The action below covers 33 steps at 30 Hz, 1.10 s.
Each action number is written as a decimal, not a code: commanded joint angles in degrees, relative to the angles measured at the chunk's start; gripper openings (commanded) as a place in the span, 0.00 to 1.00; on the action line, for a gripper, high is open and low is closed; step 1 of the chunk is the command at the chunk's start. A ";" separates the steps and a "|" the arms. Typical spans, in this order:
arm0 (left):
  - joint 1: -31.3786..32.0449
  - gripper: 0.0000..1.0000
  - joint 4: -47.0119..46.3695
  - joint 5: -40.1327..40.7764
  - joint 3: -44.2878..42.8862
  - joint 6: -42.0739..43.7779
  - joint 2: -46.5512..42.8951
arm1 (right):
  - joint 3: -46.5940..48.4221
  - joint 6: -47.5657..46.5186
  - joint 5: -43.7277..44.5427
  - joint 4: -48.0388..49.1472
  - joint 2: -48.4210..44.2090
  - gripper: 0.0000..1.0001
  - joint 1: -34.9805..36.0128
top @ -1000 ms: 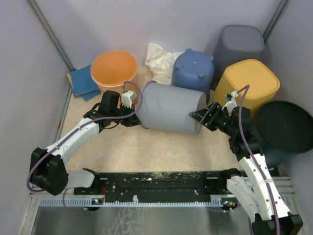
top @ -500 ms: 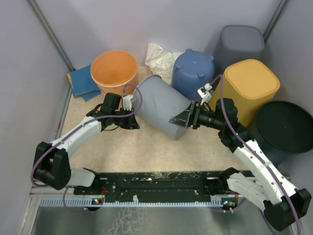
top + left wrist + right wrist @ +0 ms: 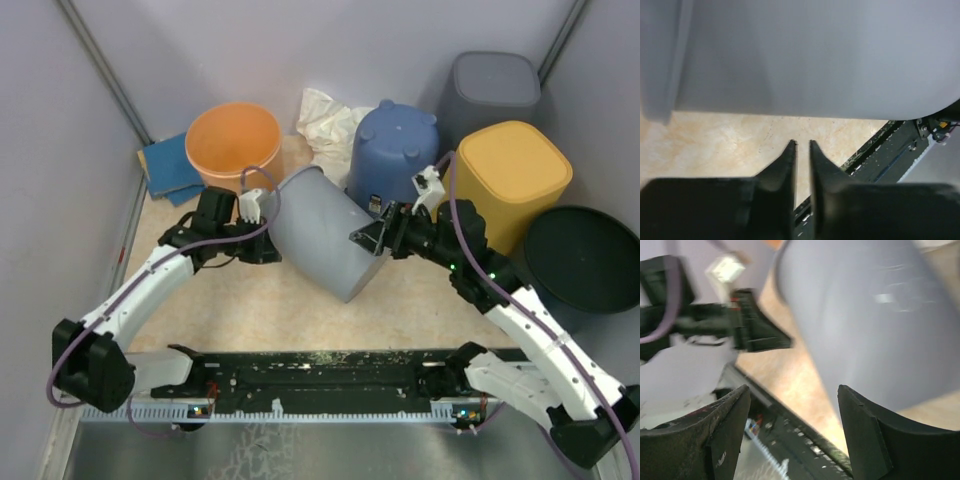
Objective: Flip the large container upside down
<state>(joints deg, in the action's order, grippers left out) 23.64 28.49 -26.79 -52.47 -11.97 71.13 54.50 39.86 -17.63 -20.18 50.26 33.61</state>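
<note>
The large grey container [image 3: 318, 232] lies tilted on the tan floor, one end toward the back left, the other toward the front right. My left gripper [image 3: 266, 238] is shut and empty, just clear of the container's left side; in the left wrist view its fingertips [image 3: 790, 148] nearly touch below the grey wall [image 3: 805, 55]. My right gripper [image 3: 366, 240] is open at the container's right side; in the right wrist view the grey container [image 3: 875, 315] fills the upper right and the wide-apart fingers [image 3: 860, 405] hold nothing.
An orange bucket [image 3: 233, 141] and blue cloth [image 3: 168, 166] stand back left. A crumpled white cloth [image 3: 326, 121], an upturned blue bucket [image 3: 394, 150], a yellow bin [image 3: 510, 175], a grey bin [image 3: 492, 88] and a dark round tub [image 3: 584, 262] crowd the back right. Purple walls enclose the back, left and right.
The container has swung from lying crosswise to a steeper diagonal, its right end moving forward. My right gripper moved left along it. My left gripper shifted slightly back and left.
</note>
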 commanded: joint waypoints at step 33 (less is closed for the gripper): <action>0.09 0.01 17.88 9.67 -20.23 -0.02 -0.91 | -13.37 7.75 17.09 -12.17 -15.34 0.73 0.15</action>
<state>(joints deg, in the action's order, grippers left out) 23.49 44.51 -14.35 -75.35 -9.61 71.81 41.58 46.09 1.61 -34.00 35.79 33.61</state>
